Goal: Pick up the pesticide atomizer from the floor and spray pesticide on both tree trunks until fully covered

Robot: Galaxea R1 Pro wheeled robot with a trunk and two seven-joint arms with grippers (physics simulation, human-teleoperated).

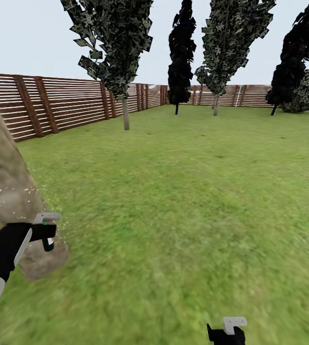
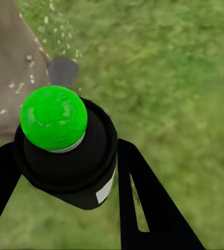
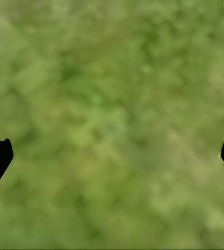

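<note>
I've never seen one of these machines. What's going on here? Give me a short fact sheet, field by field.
Place: grass lawn ringed by a wooden slat fence
Left claw: shut on the pesticide atomizer, which has a green top
Right claw: open, holding nothing, over grass
Nearest tree trunk: thick, tan-grey, right beside the left claw
Pesticide: white specks on that trunk
Farther trees: several stand along the fence

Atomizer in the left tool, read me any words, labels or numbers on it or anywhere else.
No readable text anywhere.
The atomizer in the left tool carries a small white patch, blank or too blurred to read.
The fence and the tree trunk bear no signs.
</note>
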